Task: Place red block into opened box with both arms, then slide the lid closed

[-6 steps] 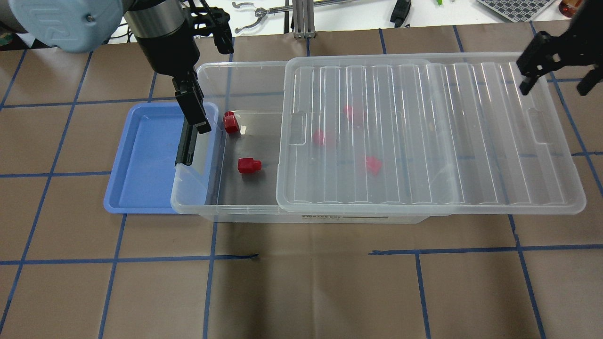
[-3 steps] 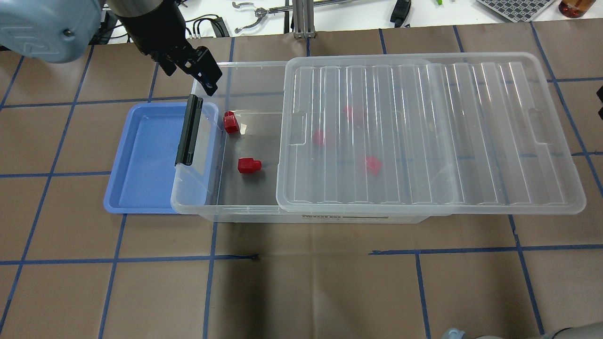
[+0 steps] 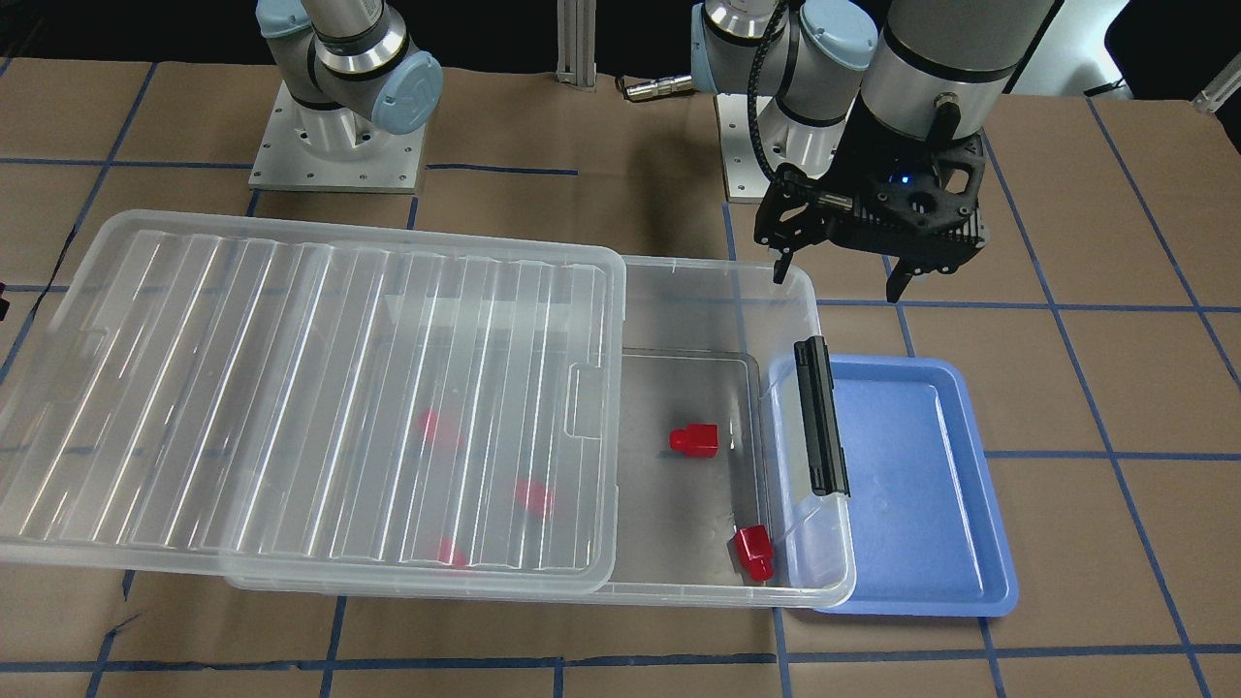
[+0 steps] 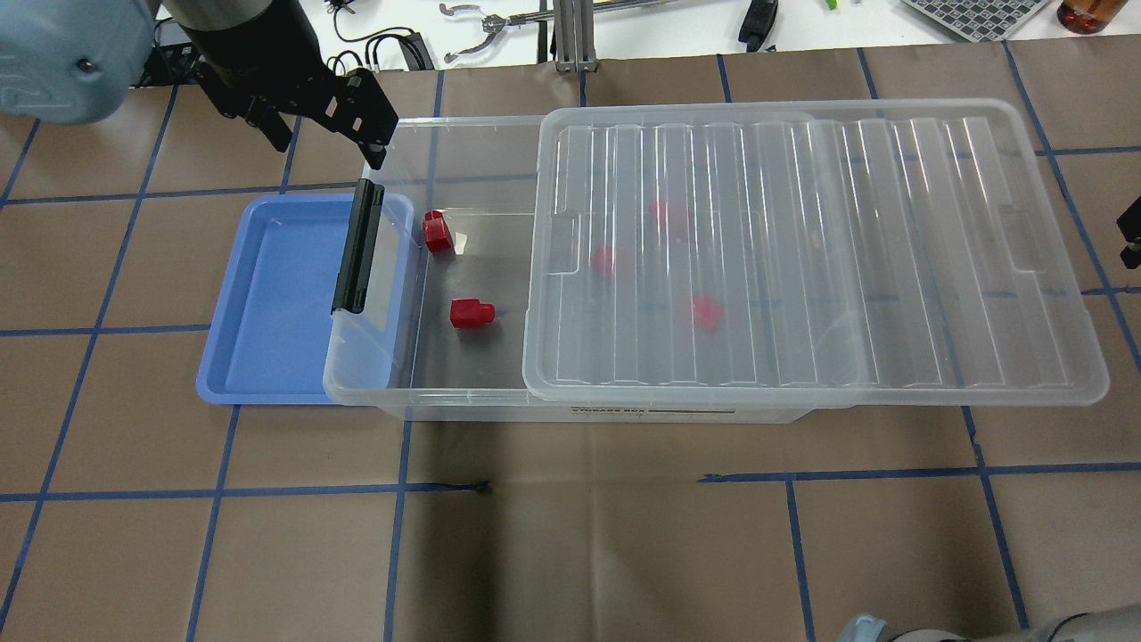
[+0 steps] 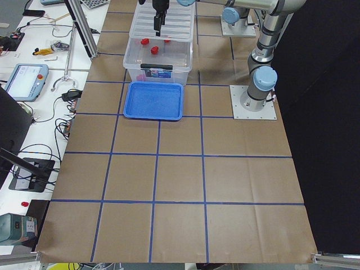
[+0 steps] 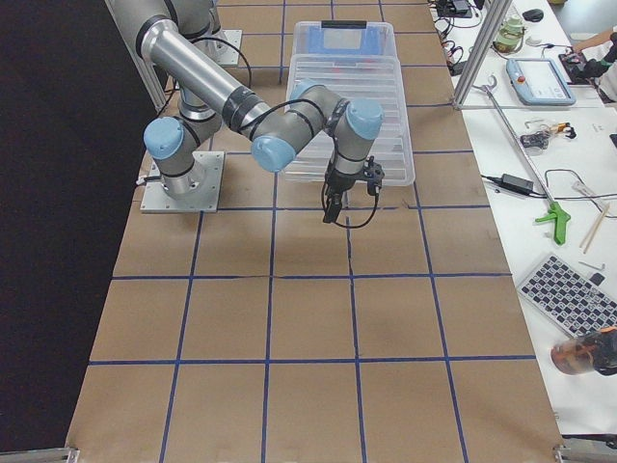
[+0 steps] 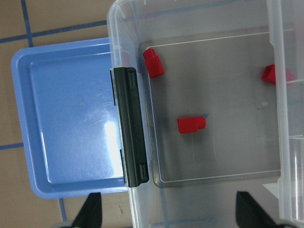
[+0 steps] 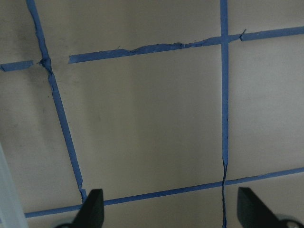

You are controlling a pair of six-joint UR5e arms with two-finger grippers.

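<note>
red block (image 4: 471,313) lying stub sideways in box (image 4: 446,397) (uncovered end) | lid (image 4: 802,250) partly on, overhanging box's other end

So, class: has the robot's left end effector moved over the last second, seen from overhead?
Yes. The left end effector has moved off the black latch bar toward the view's top edge.

We only get three of the red blocks (image 4: 704,312) as pink smudges through the ribbed lid (image 4: 891,250), so we can't tell which way they lie. The right gripper (image 4: 1130,234) is chopped off by the overhead view's edge, and the blue tray (image 4: 267,294) sits partly under the box (image 4: 463,403)
</note>
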